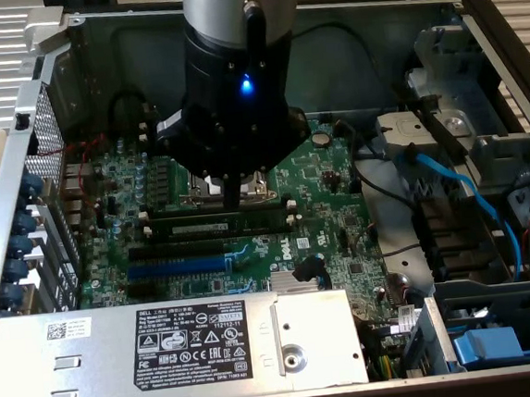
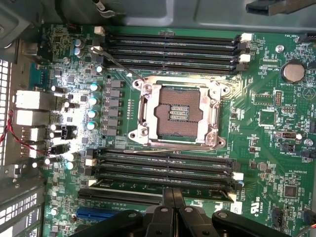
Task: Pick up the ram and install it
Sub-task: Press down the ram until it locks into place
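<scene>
The ram (image 1: 214,227) is a dark-green stick with a pale label strip. It stands on edge in a black memory slot on the green motherboard (image 1: 331,211), in the bank just below the CPU socket (image 2: 173,111). My gripper (image 1: 233,202) hangs straight down over it, fingers shut together, with the tip resting on the stick's top edge near its middle. From the wrist, the shut fingers (image 2: 173,193) point at the nearest slot of that bank, where the ram (image 2: 133,186) shows as a thin dark line between white end clips.
A silver power supply with a black Dell label (image 1: 190,349) borders the board in front. A black and a blue expansion slot (image 1: 173,266) lie beside the ram. Blue cables (image 1: 474,203) and drive bays fill the exterior view's right. Another memory bank (image 2: 173,52) sits beyond the socket.
</scene>
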Controlling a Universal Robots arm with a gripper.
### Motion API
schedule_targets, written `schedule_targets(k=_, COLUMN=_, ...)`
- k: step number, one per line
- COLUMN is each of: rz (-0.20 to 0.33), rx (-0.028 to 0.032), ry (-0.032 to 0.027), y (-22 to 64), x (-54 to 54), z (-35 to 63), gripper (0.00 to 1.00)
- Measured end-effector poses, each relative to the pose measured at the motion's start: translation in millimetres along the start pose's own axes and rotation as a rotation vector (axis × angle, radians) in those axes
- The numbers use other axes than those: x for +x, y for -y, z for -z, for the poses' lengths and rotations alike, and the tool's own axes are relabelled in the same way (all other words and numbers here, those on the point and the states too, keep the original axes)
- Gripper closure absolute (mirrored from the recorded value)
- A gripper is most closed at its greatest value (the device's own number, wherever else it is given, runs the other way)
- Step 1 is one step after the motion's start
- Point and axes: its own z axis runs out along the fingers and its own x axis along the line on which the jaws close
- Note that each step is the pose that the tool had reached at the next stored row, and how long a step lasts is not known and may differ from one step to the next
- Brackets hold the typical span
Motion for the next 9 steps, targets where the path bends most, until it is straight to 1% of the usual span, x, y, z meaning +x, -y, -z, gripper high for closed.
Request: schedule_targets(k=9, rz=-0.005, rx=-0.0005, ry=0.0005, y=0.8, x=-0.1, z=0.0, gripper=0.90)
